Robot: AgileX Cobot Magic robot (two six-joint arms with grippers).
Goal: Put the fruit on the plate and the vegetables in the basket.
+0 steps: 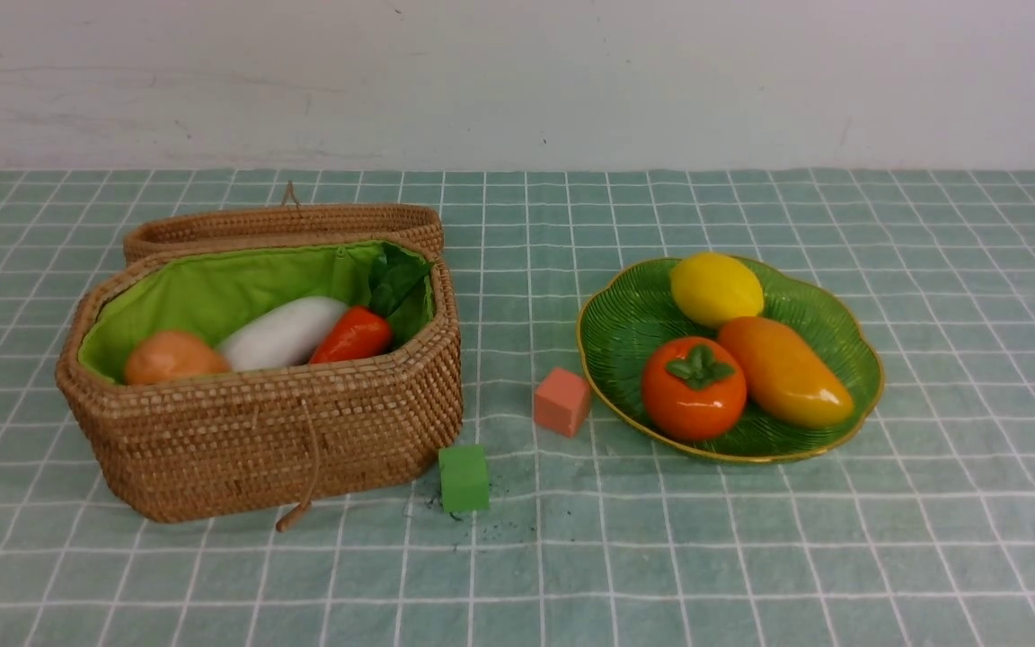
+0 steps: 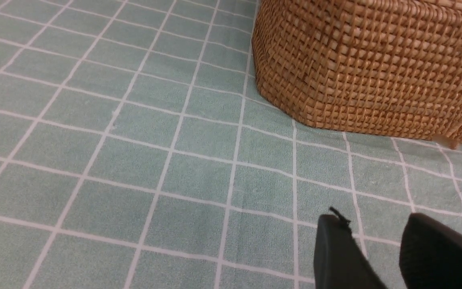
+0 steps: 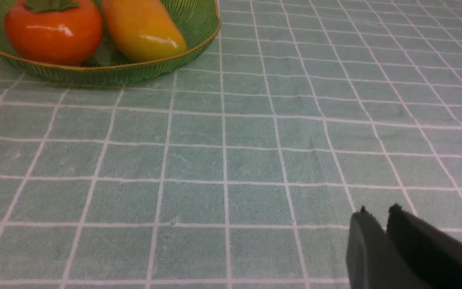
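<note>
The basket (image 1: pixel 266 440) stands on the bench (image 1: pixel 751 557) with its hinged lid (image 1: pixel 284 225) thrown back behind it, showing the bright green lining (image 1: pixel 212 288). Three vegetables lie inside side by side: a tan-orange potato (image 1: pixel 174 357), a long white vegetable (image 1: pixel 282 332) touching it, and a red-orange carrot (image 1: pixel 352 336) whose green leaves rest against the lining at the far corner. No eggplant can be seen from here.

The plate (image 1: pixel 625 323) holds three fruits, all touching: a yellow lemon (image 1: pixel 715 288) at the back, an orange persimmon (image 1: pixel 694 388) with a green cap, and an orange-yellow mango (image 1: pixel 783 370) beside it.

Two small cubes sit on the cloth between the containers, a green cube (image 1: pixel 464 478) just beside the basket's front corner and a salmon cube (image 1: pixel 561 401) near the plate's rim.

The left gripper (image 2: pixel 371 224) hangs over bare checked cloth with its jaws parted and nothing between them; the basket's woven wall (image 2: pixel 367 64) lies ahead of them, apart. The right gripper (image 3: pixel 377 212) hovers likewise over bare cloth, its jaws almost together with a thin slit between and nothing held; the plate (image 3: pixel 106 72) with persimmon (image 3: pixel 53 34) and mango (image 3: pixel 142 30) lies well ahead of them and off to one side.
</note>
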